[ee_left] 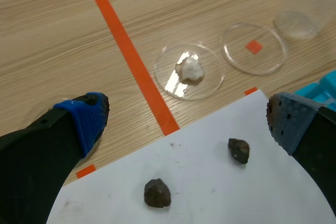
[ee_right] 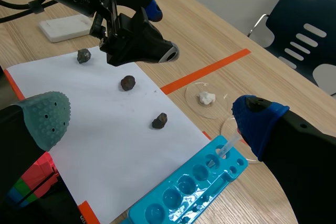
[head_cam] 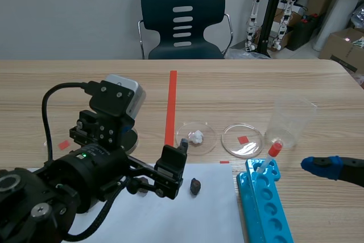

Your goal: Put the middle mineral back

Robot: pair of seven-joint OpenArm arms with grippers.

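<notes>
Brown-black and rough, the middle mineral lump lies bare on the white sheet of paper, and we see nothing touching it. It sits between two similar stones. A greyish mineral stone lies toward the paper's corner by the flat white rectangular block. A dark brown mineral stone lies nearer the bright blue plastic well tray. All three lie well apart from one another.

The left gripper hangs over the paper with its fingers spread wide, holding nothing. From its own camera we find the middle lump between the two fingers and clear of both pads, with the dark brown stone ahead of it toward the grey-padded finger. From the right wrist camera we see this gripper raised near the middle lump, not touching it.

The right gripper is likewise spread and empty. In the scene view it hangs raised by the table's right side, just beside the tray.

Past the paper, by the orange-red tape line, a clear round petri dish holds a small white lump. Just beside it a second clear petri dish rests over an orange tape square. A tall clear plastic cup stands near that dish. A clear pipette with a red cap leans out of the tray's end well. We also see a dark teal chair at the far side of the light wooden table.
</notes>
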